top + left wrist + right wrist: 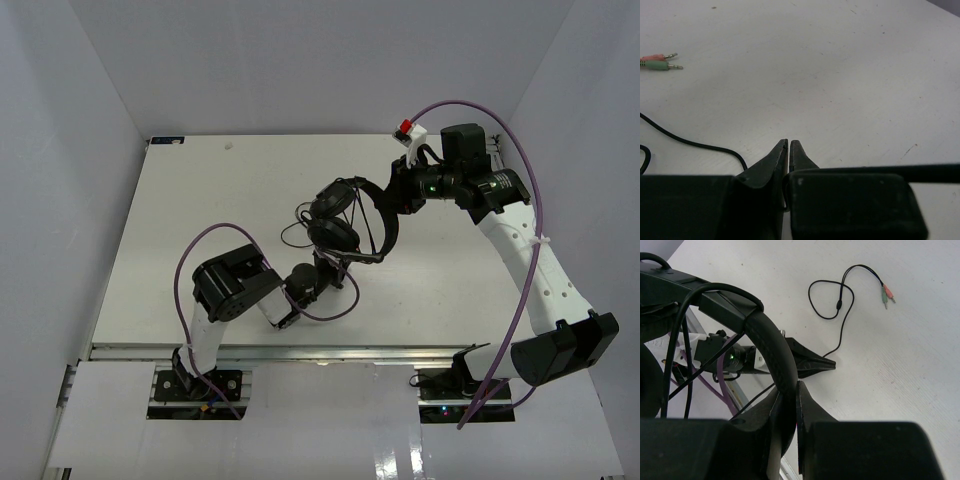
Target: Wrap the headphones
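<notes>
White table [200, 200]: right gripper [790, 390] clamps black over-ear headphones [335, 235] from 2 o'clock; left gripper [789, 142], at 6, pinches thin black cord [690, 144]. You'll want taut, even loops.

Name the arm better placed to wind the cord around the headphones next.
Left. The left end effector appears closed on the loose cord, so it can carry it. The right end effector is clamped on the headband, holding the headphones.
</notes>
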